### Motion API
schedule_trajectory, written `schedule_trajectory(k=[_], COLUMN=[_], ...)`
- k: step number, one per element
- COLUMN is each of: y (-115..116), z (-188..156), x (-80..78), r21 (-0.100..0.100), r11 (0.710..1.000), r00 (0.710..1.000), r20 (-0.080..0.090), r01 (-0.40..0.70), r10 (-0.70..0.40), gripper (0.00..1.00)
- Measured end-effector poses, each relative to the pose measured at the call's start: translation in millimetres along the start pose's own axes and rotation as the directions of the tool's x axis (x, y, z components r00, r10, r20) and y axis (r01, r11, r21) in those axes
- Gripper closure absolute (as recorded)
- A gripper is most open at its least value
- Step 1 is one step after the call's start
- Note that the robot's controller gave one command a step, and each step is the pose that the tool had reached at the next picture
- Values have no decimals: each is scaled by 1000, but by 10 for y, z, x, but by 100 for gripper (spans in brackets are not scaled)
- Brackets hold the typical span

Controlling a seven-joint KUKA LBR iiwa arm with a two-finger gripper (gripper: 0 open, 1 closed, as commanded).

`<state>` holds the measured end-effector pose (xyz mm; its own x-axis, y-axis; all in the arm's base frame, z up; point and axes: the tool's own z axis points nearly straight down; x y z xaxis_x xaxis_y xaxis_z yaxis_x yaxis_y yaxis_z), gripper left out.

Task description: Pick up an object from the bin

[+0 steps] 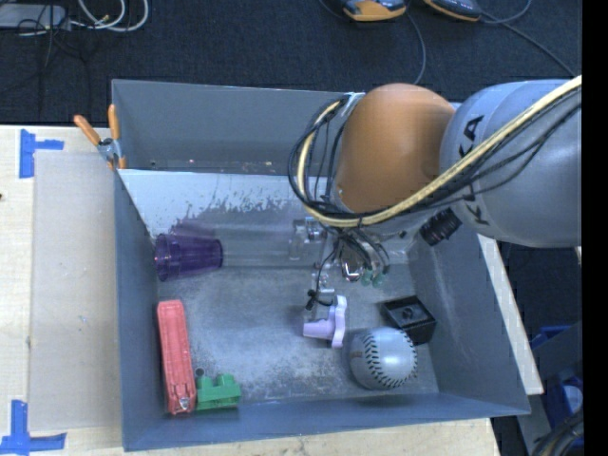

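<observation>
A small lilac piece [326, 325] lies near the middle of the bin [237, 150], a bit to the right, and the gripper [317, 298] sits right on top of it; I cannot tell if the gripper is wide or narrow. Just beside the piece are a grey ball [383, 358] and a black block [408, 317]. Far off on the left lie a purple cup [187, 255], a red bar [173, 354] and a green block [220, 391].

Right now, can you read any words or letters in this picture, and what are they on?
"KA": dark letters on the robot's grey arm; the letters beside them I cannot make out.
Things in the bin: no writing that can be read.
</observation>
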<state>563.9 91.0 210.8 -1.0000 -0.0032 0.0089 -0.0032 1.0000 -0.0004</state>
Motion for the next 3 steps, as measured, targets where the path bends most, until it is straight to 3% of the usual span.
schedule_trajectory(k=[1,2,3], y=[-5,-231,-560], z=[-49,-6,474], x=[-13,103,178], r21=[-1,-2,-3], r11=[1000,995,985], r00=[1000,995,985], r20=[8,4,10], r01=[-2,-97,-171], r10=[2,97,171], gripper=[0,0,0])
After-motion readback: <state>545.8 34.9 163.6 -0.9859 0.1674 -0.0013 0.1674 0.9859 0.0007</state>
